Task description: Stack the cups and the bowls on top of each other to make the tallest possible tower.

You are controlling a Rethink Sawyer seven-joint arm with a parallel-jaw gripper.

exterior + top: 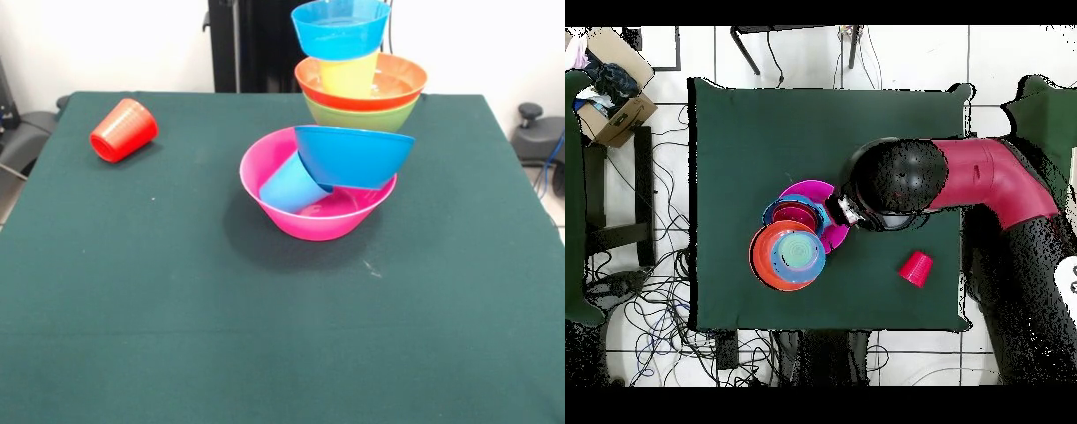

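Beside the pink bowl (827, 232), on the overhead view, the red and black arm (985, 180) ends over the cluster of bowls; the gripper itself shows at the edge of the arm's black head, but whether it is open or closed cannot be told. The front view shows no gripper at all.

Step in hand, as judged: assembling the tower, with pieces set but not yet squared up.

Containers and contents, front view:
- Large pink bowl (309, 216) stands upright on the green surface (282, 336). Inside it a light blue cup (291, 185) lies tilted, and a large blue bowl (353, 155) leans on that cup, one side on the pink rim — not nested flat.
- Just behind, a green bowl (362, 115) holds an orange bowl (388, 88); a yellow cup (349, 75) stands in the orange bowl, and a small blue bowl (340, 26) sits on top of the cup.
- Red cup (124, 130) lies on its side, well apart at the surface's far corner, unused.

Next move, as judged: either level the tilted blue bowl or fetch the red cup. The leaning bowl looks liable to slide if knocked.
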